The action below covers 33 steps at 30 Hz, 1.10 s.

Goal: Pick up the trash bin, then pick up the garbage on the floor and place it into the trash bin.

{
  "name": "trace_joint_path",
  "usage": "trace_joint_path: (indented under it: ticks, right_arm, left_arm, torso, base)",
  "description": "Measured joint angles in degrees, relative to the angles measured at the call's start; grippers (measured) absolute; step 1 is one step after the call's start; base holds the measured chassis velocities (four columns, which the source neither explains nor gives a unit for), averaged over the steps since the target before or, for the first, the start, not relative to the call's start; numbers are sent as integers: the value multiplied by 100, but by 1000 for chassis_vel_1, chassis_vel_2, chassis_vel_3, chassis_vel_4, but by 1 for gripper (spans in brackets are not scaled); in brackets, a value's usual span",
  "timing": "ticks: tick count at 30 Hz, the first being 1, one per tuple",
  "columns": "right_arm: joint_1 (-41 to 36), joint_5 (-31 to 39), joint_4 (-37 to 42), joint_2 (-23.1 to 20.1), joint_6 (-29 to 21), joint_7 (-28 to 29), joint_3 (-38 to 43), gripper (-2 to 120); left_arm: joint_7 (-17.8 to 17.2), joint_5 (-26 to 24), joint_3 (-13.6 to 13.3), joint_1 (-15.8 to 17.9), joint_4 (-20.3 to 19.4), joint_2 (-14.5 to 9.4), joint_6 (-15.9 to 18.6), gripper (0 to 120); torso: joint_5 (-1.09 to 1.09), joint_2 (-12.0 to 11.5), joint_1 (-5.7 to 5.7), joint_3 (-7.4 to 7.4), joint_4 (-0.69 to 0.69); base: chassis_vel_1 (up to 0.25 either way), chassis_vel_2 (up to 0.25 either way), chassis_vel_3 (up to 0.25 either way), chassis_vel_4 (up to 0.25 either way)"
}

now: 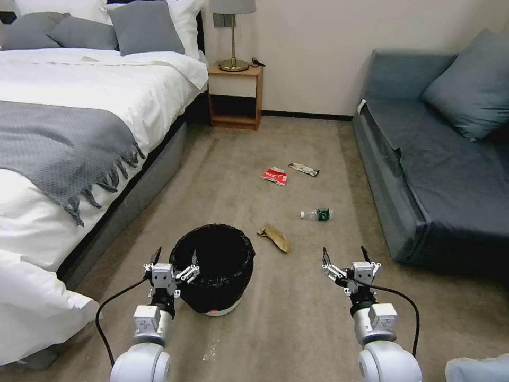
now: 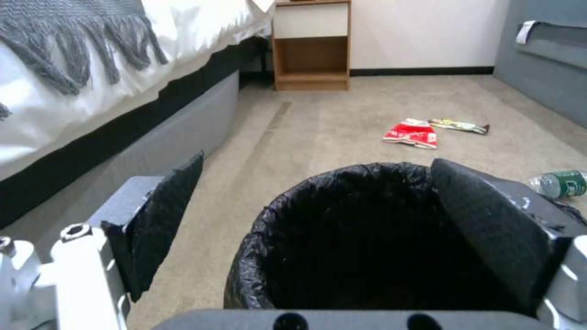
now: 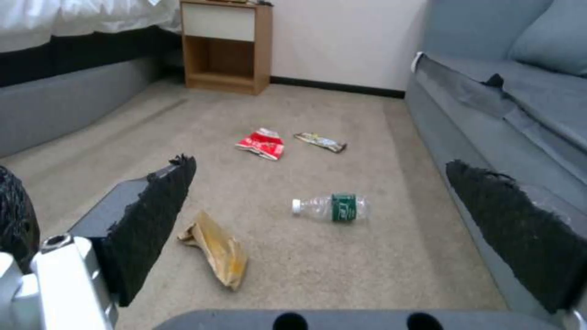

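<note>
Left gripper hides the trash bin's near rim.

Beige carpet underfoot. White bed with grey throw left, blue-grey sofa right. Far off, wooden nightstand with brass lamp against cream wall.

Beige carpet floor runs up the middle of the frame. On it: the trash bin at lower centre, a tan paper wrapper just right of it, a bottle farther right, and a red-white packet beside a silvery wrapper above.
</note>
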State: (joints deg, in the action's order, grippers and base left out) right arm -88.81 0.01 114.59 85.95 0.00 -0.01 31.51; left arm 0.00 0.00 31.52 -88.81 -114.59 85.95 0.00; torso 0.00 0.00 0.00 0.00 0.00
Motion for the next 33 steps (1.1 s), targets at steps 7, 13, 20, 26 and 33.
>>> trace_joint_path:
  ticks: [7, 13, 20, 26, 33]
  right_arm:
    - [0, 0, 0, 0, 0, 0, 0, 100]
    - [0, 0, 0, 0, 0, 0, 0, 100]
    - [0, 0, 0, 1, 0, 0, 0, 100]
    - [0, 0, 0, 0, 0, 0, 0, 100]
    - [0, 0, 0, 0, 0, 0, 0, 100]
  left_arm:
    - [0, 0, 0, 0, 0, 0, 0, 100]
    - [0, 0, 0, 0, 0, 0, 0, 100]
    - [0, 0, 0, 0, 0, 0, 1, 100]
    - [0, 0, 0, 0, 0, 0, 0, 100]
    - [0, 0, 0, 0, 0, 0, 0, 100]
  torso:
    - [0, 0, 0, 0, 0]
    - [0, 0, 0, 0, 0]
    - [0, 0, 0, 0, 0]
    - [0, 0, 0, 0, 0]
    - [0, 0, 0, 0, 0]
  base:
    - [0, 0, 0, 0]
    - [0, 0, 0, 0]
    - [0, 0, 0, 0]
    - [0, 0, 0, 0]
    - [0, 0, 0, 0]
